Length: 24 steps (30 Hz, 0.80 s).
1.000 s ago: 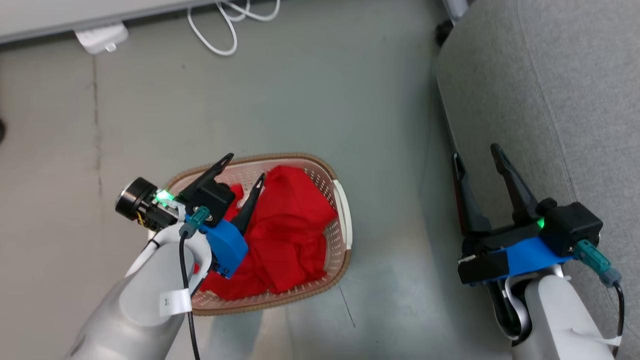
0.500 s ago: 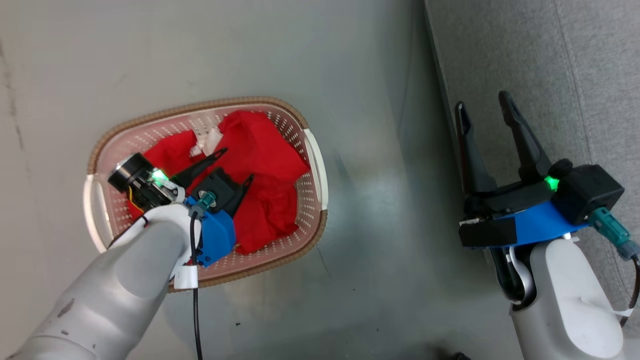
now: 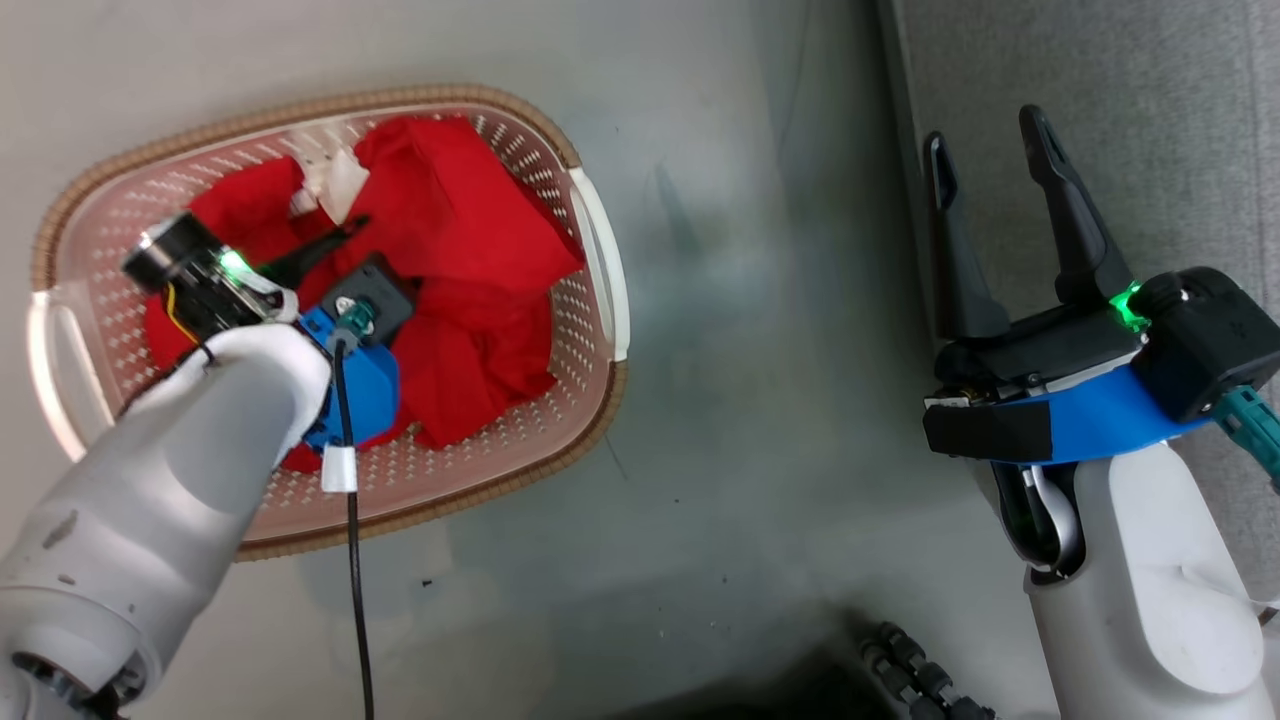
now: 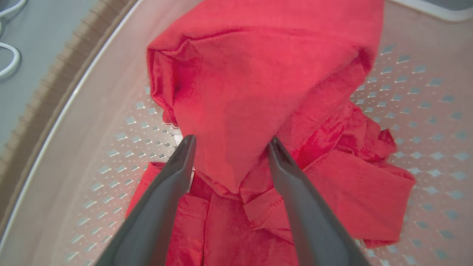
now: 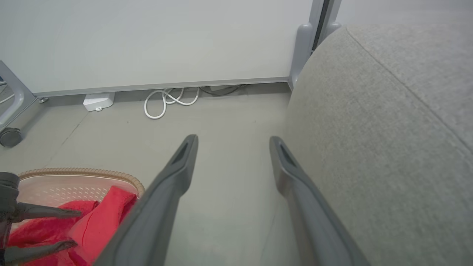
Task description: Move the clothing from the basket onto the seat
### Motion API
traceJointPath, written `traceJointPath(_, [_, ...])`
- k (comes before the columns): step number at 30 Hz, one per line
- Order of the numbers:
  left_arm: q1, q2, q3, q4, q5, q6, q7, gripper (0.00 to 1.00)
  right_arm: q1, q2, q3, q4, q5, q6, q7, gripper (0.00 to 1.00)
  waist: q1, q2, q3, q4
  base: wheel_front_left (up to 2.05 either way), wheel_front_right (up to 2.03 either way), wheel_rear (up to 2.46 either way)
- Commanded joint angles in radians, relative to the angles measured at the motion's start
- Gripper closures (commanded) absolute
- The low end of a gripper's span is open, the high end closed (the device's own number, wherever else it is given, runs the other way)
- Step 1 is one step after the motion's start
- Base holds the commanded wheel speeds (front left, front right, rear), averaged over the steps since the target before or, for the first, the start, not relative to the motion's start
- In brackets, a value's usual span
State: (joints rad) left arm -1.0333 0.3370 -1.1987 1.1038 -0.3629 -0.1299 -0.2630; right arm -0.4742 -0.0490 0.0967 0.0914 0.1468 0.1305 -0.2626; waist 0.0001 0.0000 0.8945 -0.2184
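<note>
One large light grey fabric seat fills the robot's right side, its rounded edge meeting a pale grey floor.

One cream perforated basket with a brown woven-look rim and white side handles stands on the floor to the left, well apart from the seat. The clothing lies inside it as a crumpled bright red heap with a patch of white trim near the far wall. How many garments make up the heap cannot be told.

There are two claws. The left gripper is down inside the basket, its two dark fingers spread wide. A raised fold of the red fabric sits between the fingertips, which are at the cloth's surface but not closed on it.

The right gripper is also spread wide and holds nothing. It hangs over the strip of floor just beside the seat's edge.

A green light glows at the left wrist, and another at the right. A white tag wraps the left arm's black cable; any writing on it is too small to read.

In the right wrist view, one coiled white cord and one small white box lie at the foot of the wall.
</note>
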Motion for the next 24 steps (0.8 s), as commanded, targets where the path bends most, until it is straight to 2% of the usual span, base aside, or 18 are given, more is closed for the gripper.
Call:
traceJointPath(1, [-0.024,0.003,-0.010,0.010,-0.006,-0.001,-0.003,0.00,-0.022,-0.003,0.005,-0.010,-0.006,0.000,-0.003,0.00,-0.0001,0.0000,0.030,-0.010,0.00,0.00,0.00])
traceJointPath(13, [-0.098,-0.010,-0.047,0.045,-0.007,-0.001,-0.003,0.00,-0.016,-0.003,0.021,-0.038,0.000,0.000,-0.003,0.00,-0.0001,0.0000,0.092,-0.027,0.00,0.00,0.00])
traceJointPath(14, [-0.101,-0.013,-0.051,0.047,-0.008,-0.001,-0.003,0.63,-0.015,-0.003,0.022,-0.039,0.001,0.000,-0.003,0.00,-0.0001,0.0000,0.093,-0.027,0.00,0.00,0.00])
traceJointPath(15, [-0.106,-0.015,-0.055,0.047,-0.005,-0.001,-0.003,0.93,-0.015,-0.003,0.022,-0.040,0.001,0.000,-0.003,0.00,-0.0001,0.0000,0.094,-0.027,0.00,0.00,0.00])
traceJointPath(16, [-0.109,-0.017,-0.057,0.048,-0.004,-0.001,-0.003,1.00,-0.014,-0.003,0.020,-0.040,0.000,0.000,-0.003,0.00,-0.0001,0.0000,0.095,-0.026,0.00,0.00,0.00])
traceJointPath(24, [-0.097,-0.033,-0.059,-0.003,-0.040,-0.001,-0.003,1.00,-0.022,-0.003,0.013,-0.031,-0.015,0.000,-0.003,0.00,-0.0001,0.0000,0.073,-0.005,0.00,0.00,0.00])
